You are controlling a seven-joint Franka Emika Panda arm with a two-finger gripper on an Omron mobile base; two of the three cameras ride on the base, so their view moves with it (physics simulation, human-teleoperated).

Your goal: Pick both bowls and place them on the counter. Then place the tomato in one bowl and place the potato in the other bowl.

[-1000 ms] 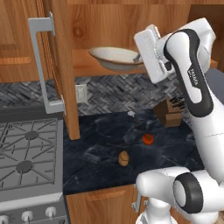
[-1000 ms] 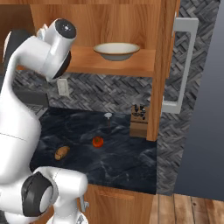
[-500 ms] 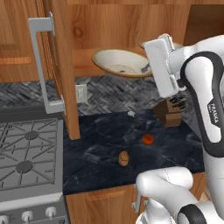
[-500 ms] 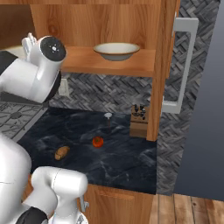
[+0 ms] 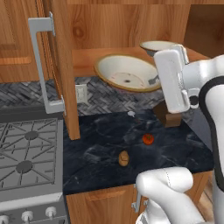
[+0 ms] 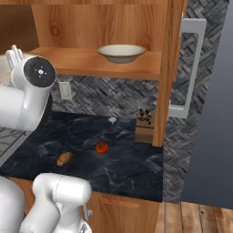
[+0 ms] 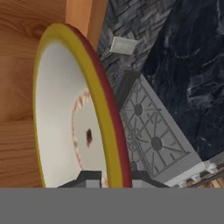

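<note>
- The white arm's two-finger claw [image 7: 109, 177] is pinched narrow on the rim of a wide, shallow ceramic bowl [image 5: 127, 73], cream inside with a tan-brown edge; in the hand view the two dark finger tips sit either side of that rim at the bottom of the picture.
- This held bowl is tilted, its open side turned towards the room. In the left base view it hangs in front of the light-brown wooden shelf [image 5: 85, 59] and above the back of the counter; whether its far edge touches the shelf I cannot tell.
- The second bowl [image 6: 121, 52], of the same cream and tan-brown kind, sits upright on the wooden shelf, near the cabinet's upright side panel.
- The counter [image 6: 127, 164] is a dark, black marble-like worktop with faint pale veining.
- A small round red-orange tomato [image 6: 102, 147] lies on the counter around its middle, apart from everything else.
- A small oval tan-brown potato [image 6: 64, 159] lies nearer the counter's front edge, towards the stove side, a little way from the tomato.
- A small brown wooden block holding dark-handled knives [image 6: 144, 125] stands at the counter's back edge, against the herringbone grey wall tiles.
- A small pale-topped dark object [image 6: 112, 124] stands near the back edge, beside the knife block; too small to make out.
- A grey gas stove top [image 5: 26, 151] with black grates adjoins the counter's end.
- An open wooden cabinet door with a grey bar handle [image 5: 43, 65] hangs above the stove's edge.
</note>
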